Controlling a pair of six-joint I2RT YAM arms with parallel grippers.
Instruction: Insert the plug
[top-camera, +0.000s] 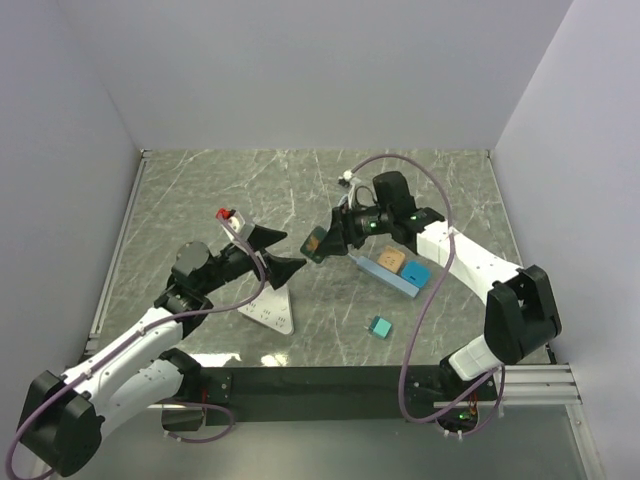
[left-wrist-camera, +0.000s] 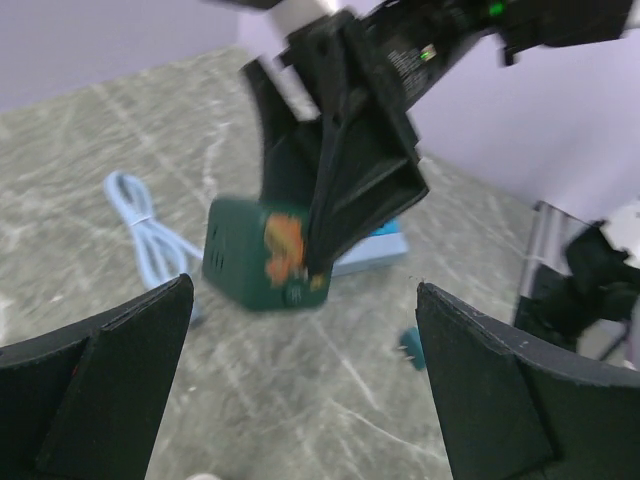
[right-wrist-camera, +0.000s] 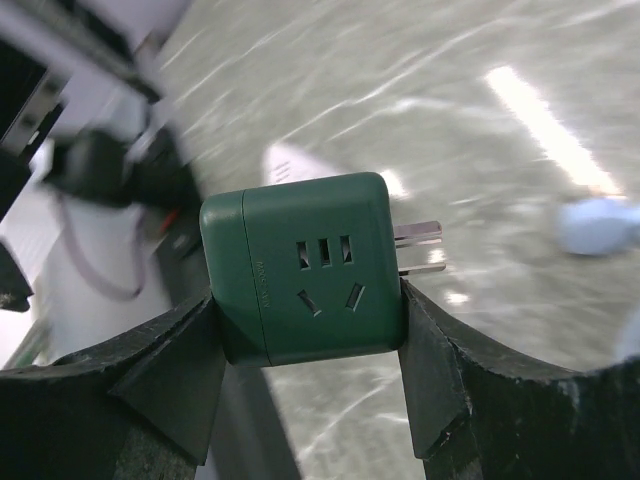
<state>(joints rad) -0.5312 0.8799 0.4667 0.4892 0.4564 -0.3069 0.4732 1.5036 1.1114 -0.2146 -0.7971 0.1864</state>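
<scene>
A dark green cube adapter (right-wrist-camera: 305, 265) with socket slots on its face and metal prongs on one side is clamped between the fingers of my right gripper (right-wrist-camera: 305, 300). In the top view it hangs above the table's middle (top-camera: 317, 243) in the right gripper (top-camera: 322, 245). My left gripper (top-camera: 288, 250) faces it from the left, jaws wide open and empty. The left wrist view shows the cube (left-wrist-camera: 255, 255) ahead of the left gripper (left-wrist-camera: 305, 300), a short way beyond the fingertips. A small teal plug (top-camera: 380, 326) lies on the table, prongs visible (left-wrist-camera: 410, 348).
A light blue strip (top-camera: 392, 272) carrying an orange and a blue block lies right of the middle. A pale blue cable (left-wrist-camera: 145, 235) curls on the marble table. A white triangular piece (top-camera: 270, 310) lies under the left arm. White walls enclose the table.
</scene>
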